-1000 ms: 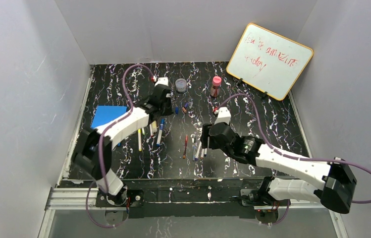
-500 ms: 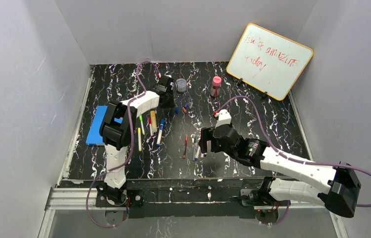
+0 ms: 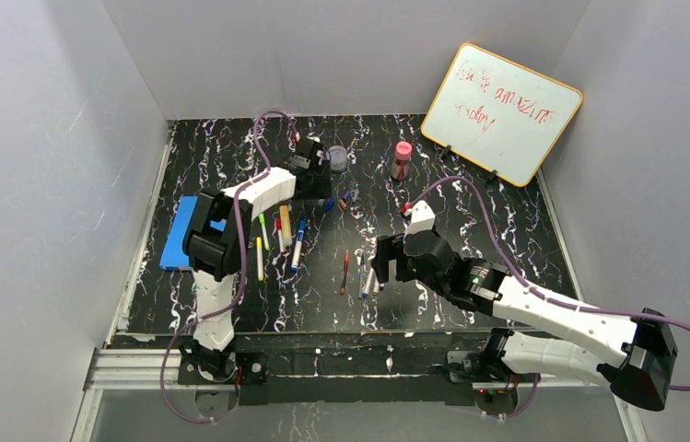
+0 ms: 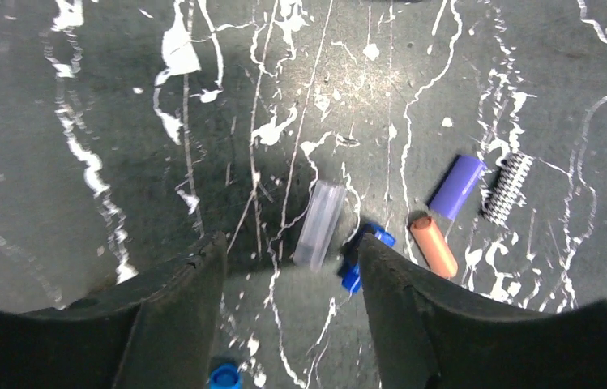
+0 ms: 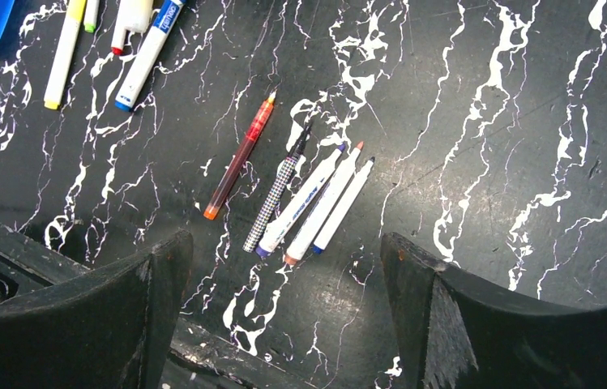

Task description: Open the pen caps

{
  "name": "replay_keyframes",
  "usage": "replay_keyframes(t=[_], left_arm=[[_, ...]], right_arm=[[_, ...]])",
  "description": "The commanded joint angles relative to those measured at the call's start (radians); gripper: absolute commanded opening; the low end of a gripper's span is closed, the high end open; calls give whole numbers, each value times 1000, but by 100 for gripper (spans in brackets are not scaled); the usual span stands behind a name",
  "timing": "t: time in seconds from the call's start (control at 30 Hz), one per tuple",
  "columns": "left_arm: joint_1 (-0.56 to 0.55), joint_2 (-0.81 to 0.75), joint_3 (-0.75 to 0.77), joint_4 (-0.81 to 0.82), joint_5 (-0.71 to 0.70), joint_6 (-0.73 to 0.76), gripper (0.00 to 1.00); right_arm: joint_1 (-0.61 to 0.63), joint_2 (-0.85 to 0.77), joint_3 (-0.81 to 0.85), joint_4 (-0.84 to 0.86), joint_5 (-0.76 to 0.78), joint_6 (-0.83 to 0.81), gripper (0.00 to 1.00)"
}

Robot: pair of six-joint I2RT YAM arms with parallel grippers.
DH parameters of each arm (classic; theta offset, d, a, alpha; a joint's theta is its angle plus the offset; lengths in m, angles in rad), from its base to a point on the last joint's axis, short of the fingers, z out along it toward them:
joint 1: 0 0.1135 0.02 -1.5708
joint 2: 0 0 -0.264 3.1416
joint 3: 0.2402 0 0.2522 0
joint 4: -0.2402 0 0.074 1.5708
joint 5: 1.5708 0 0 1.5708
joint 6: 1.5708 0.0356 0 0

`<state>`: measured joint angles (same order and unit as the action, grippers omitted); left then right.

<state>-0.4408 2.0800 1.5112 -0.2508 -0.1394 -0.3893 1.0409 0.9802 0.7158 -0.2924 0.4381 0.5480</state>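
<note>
Looking down from above, the left gripper (image 3: pixel 316 180) hangs over the far part of the surface (image 3: pixel 470 230), with loose pen caps (image 3: pixel 342 199) just to its right. The right gripper (image 3: pixel 384 261) hovers above a row of pens (image 3: pixel 370 279), and a second cluster of pens lies well to its left.

In the left wrist view, that gripper's fingers (image 4: pixel 170 316) stand apart, holding nothing. Six caps show:
- a clear cap (image 4: pixel 320 223) just ahead, between the fingertips
- a blue cap (image 4: pixel 362 259) right beside the right fingertip
- an orange cap (image 4: pixel 433 245), a violet cap (image 4: pixel 456 186) and a checkered cap (image 4: pixel 506 186) ahead to the right
- a second blue cap (image 4: pixel 223 375) low between the fingers

In the right wrist view, its fingers (image 5: pixel 438 316) are spread wide and empty. Five pens lie ahead between them: one thin red pen (image 5: pixel 239 158), one checkered pen (image 5: pixel 278 194) and three white markers (image 5: pixel 324 203). Five more lie far ahead to the left.
</note>
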Motion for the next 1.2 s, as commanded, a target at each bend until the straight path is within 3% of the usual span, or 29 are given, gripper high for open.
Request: replay_keyframes(t=[0.0, 0.2, 0.43, 0.67, 1.17], left_arm=[[-2, -241, -61, -37, -73, 42, 61], [-12, -527, -269, -103, -58, 63, 65], [-80, -661, -448, -245, -14, 92, 64], [-114, -638, -518, -259, 17, 97, 54], [-116, -491, -565, -177, -47, 79, 46]], right_arm=[[-3, -29, 28, 23, 6, -28, 92], [-2, -33, 20, 33, 8, -41, 90], [-2, -10, 31, 28, -44, -24, 89], [-2, -15, 26, 16, -49, 36, 89], [-2, -51, 35, -11, -68, 93, 88]])
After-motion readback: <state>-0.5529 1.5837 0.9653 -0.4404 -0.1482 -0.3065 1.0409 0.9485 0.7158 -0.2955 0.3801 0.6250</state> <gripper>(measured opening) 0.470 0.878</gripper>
